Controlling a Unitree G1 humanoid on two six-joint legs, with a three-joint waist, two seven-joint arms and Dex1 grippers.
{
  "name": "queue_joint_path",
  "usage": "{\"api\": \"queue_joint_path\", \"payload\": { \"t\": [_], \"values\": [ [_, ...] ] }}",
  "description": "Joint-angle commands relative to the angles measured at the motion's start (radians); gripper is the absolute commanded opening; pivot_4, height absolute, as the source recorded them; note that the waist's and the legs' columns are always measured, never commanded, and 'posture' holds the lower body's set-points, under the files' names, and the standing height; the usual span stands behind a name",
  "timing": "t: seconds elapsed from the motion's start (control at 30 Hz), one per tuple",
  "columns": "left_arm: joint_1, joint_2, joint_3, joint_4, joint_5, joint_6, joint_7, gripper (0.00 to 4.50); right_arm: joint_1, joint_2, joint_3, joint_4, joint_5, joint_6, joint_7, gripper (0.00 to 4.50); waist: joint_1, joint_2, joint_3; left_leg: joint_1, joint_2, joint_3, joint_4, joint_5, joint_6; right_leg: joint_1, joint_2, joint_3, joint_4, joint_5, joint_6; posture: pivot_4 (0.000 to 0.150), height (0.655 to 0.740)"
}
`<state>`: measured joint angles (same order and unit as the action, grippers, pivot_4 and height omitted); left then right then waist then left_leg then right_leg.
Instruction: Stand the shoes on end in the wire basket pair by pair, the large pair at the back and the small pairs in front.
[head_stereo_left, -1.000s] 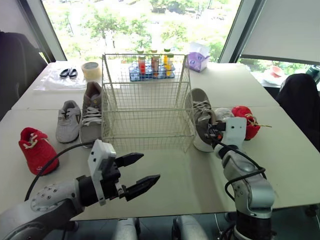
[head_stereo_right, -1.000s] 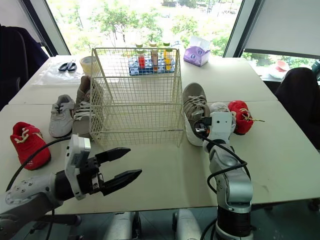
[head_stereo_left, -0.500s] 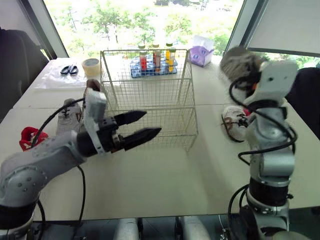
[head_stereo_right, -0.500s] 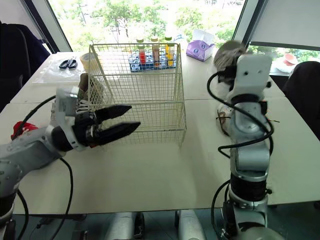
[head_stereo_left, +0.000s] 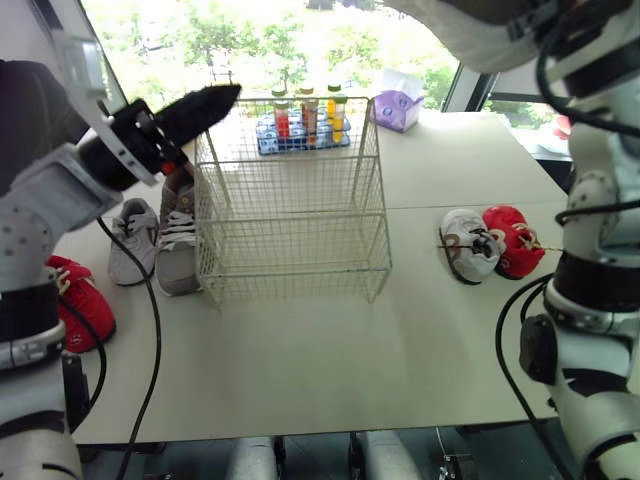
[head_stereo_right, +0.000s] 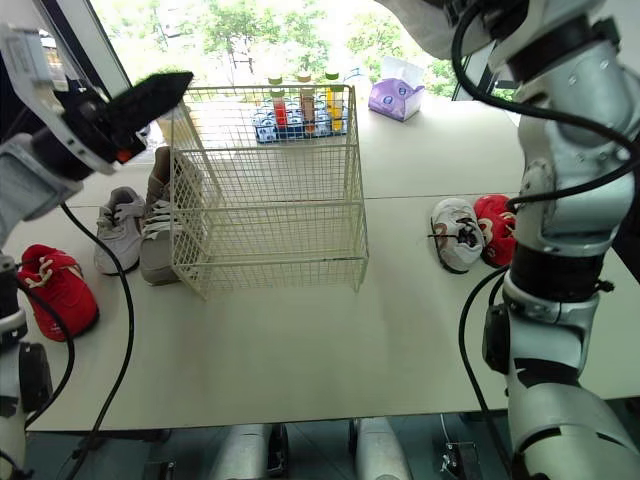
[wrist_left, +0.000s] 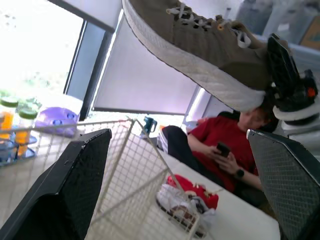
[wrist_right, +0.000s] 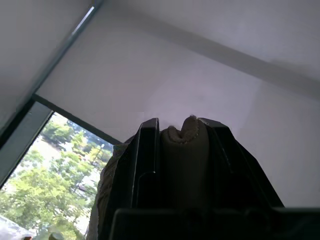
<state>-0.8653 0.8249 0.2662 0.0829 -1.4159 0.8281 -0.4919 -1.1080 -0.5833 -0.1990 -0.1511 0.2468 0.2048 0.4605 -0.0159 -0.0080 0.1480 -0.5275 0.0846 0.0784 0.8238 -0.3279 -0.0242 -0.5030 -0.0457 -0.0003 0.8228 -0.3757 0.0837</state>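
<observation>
My right claw (wrist_right: 182, 150), clamped on the big shoe (wrist_left: 200, 40), has lifted it overhead; my left claw (head_stereo_left: 215, 103), wide open, rose beside the basket (head_stereo_left: 290, 250)

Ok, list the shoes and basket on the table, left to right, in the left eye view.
red shoe → small grey shoe → large tan shoe → wire basket → small white shoe → second red shoe

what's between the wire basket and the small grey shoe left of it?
One large taupe shoe, lying flat beside the wire basket, with the small grey shoe on its outer side. Clear in the left eye view.
</observation>
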Motion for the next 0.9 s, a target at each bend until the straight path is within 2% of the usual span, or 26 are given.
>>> {"api": "queue_joint_path", "payload": {
  "t": [0.03,0.23,0.43,0.73,0.9],
  "values": [
    [-0.082,0.024,0.059,0.109,-0.008,0.063,-0.131,4.5,-0.117,-0.032,-0.024,0.034,0.08,-0.04,0.082,1.12,0.002,0.0,0.0,-0.001,0.0,0.0,0.0,0.0,0.0,0.0,0.0,0.0,0.0,0.0,0.0,0.15,0.6552],
    [-0.199,0.067,0.028,0.295,0.156,0.096,-0.322,4.5,-0.196,-0.031,-0.018,0.073,0.177,-0.017,0.175,1.12,0.001,0.0,0.0,0.0,0.0,0.001,0.001,0.0,-0.001,0.0,-0.001,0.0,0.0,0.0,0.0,0.15,0.6552],
    [-0.33,0.034,0.011,0.437,0.272,0.131,-0.449,4.5,-0.18,-0.019,0.021,0.02,0.226,0.007,0.235,1.12,0.001,0.0,0.0,-0.001,0.0,0.001,0.001,0.001,-0.001,0.0,-0.001,0.0,0.0,0.0,0.0,0.15,0.6552],
    [-0.431,-0.067,0.021,0.546,0.397,0.12,-0.514,4.5,-0.114,0.001,0.08,-0.084,0.253,0.031,0.277,1.12,-0.002,-0.001,0.0,-0.001,0.0,0.0,0.001,0.001,-0.002,0.0,-0.001,0.0,0.0,0.0,0.0,0.15,0.6552],
    [-0.448,-0.084,0.055,0.559,0.411,0.136,-0.537,4.5,-0.087,-0.011,0.102,-0.127,0.262,0.061,0.3,1.12,-0.002,0.0,0.0,-0.001,0.0,0.0,0.0,0.002,-0.004,0.0,-0.001,0.0,0.0,0.0,0.0,0.15,0.6552]
  ]
}}
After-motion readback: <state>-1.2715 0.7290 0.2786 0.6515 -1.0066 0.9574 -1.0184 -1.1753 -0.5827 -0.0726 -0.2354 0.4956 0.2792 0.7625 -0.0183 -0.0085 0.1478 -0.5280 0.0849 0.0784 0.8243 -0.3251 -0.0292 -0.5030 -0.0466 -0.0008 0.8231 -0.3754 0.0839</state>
